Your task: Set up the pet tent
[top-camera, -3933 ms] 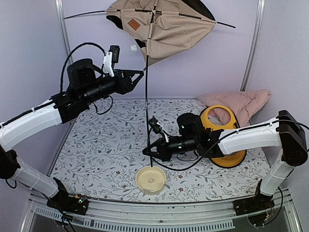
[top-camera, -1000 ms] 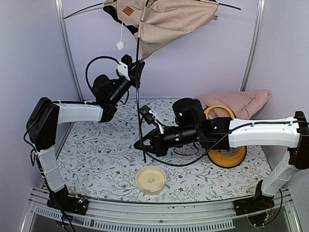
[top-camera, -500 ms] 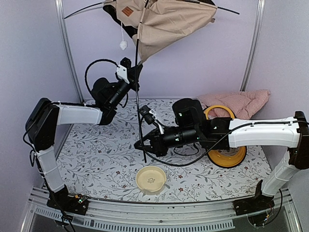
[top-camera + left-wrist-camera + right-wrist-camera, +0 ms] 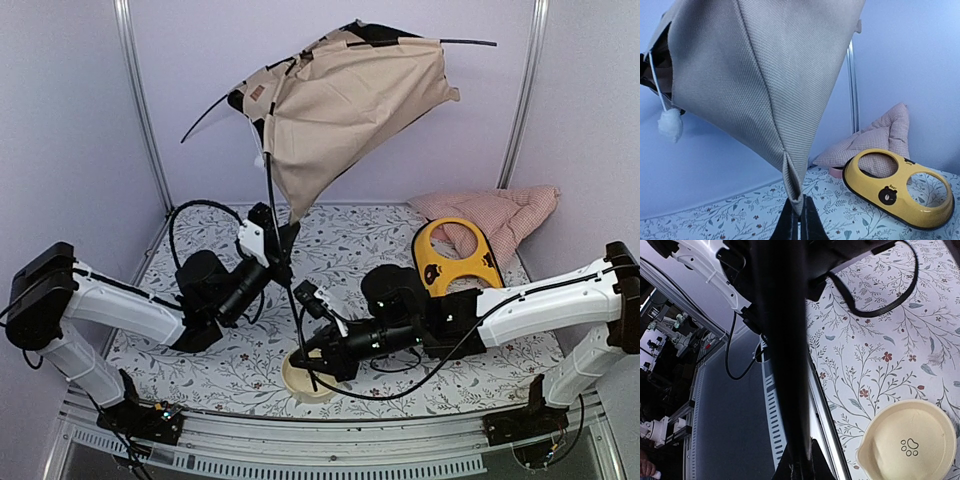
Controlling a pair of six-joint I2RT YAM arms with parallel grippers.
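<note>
The pet tent (image 4: 345,105) hangs in the air as a slack tan sheet with thin black poles sticking out. My left gripper (image 4: 286,238) is shut on its lowest fabric corner (image 4: 799,200), pinched between the jaws of the left gripper (image 4: 800,216). A white pompom (image 4: 670,125) dangles from the tent on a string. One black pole (image 4: 285,280) runs down from the fabric to my right gripper (image 4: 303,362). In the right wrist view that pole (image 4: 785,340) passes between the shut jaws of the right gripper (image 4: 801,466).
A cream bowl with a paw print (image 4: 910,442) lies under the right gripper near the front edge. The yellow double-bowl feeder (image 4: 455,255) leans tilted against the pink checked cushion (image 4: 505,212) at the back right. Metal frame posts (image 4: 140,110) stand at the rear corners.
The tent has come down and forward from the top of the view. Both arms have drawn back toward the near edge. The left gripper has closed on the fabric corner.
</note>
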